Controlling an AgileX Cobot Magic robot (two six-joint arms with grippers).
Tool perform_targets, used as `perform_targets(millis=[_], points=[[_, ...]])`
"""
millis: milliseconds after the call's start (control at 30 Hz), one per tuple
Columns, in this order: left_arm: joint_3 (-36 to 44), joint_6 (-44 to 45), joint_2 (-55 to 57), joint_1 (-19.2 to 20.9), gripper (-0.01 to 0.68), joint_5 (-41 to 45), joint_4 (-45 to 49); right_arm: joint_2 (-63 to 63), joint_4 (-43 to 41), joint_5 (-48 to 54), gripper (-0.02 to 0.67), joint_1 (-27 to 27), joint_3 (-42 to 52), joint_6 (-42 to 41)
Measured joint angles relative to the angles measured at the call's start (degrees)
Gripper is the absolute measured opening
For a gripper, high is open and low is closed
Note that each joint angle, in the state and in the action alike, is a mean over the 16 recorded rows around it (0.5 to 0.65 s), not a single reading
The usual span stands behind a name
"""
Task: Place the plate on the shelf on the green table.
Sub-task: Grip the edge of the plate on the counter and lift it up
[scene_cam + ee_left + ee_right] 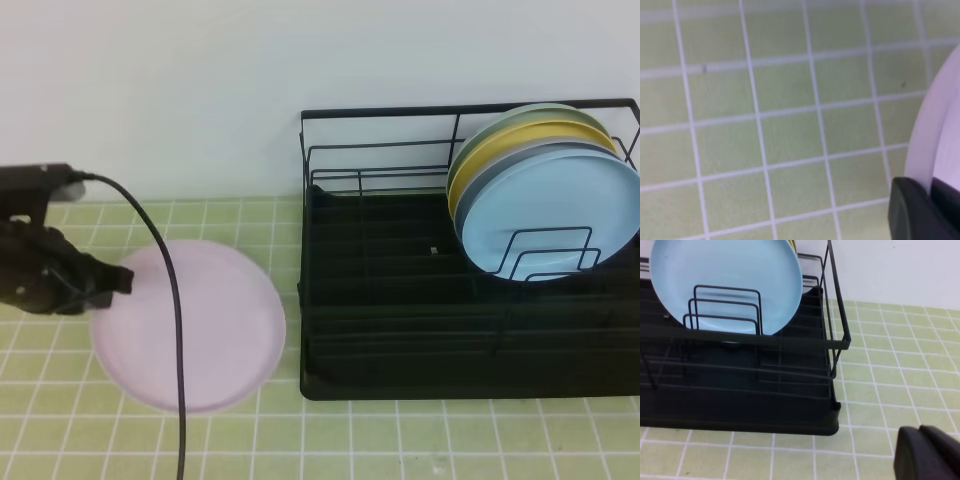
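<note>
I see the left hand (118, 280) clamped on the rim of the round matte pink plate (200, 330), flat on the tiled green surface (400, 440); the right hand (927, 455) is closed, empty, beside the black wire shelf (400, 330).

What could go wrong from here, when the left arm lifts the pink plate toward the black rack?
1. The left gripper pinches the plate only at its left rim, so the plate may tilt or slip out when lifted.
2. The shelf already holds upright plates on its right side; the plate could knock against them or the wire dividers.
3. The black cable lies across the plate and may drag.
</note>
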Motion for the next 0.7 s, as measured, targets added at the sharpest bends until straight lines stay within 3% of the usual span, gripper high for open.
perform_targets(millis=[200,333,500,700], points=[[-0.06,1.17,-8.51,0.0,0.003,-0.21,-1.75,0.0,1.71,-1.08,-0.003,0.0,0.01,-0.08],[-0.06,4.97,-14.73,-0.03,0.003,-0.69,-6.71,0.0,8.72,-1.79,-0.003,0.0,-0.18,-2.25],[-0.06,14.07,-22.41,-0.06,0.003,-1.12,-18.01,0.0,27.06,-1.74,-0.002,0.0,-1.13,-11.92],[-0.06,28.99,-29.07,-0.11,0.003,-0.05,-36.56,0.0,58.77,1.21,0.025,0.0,-3.46,-31.03]])
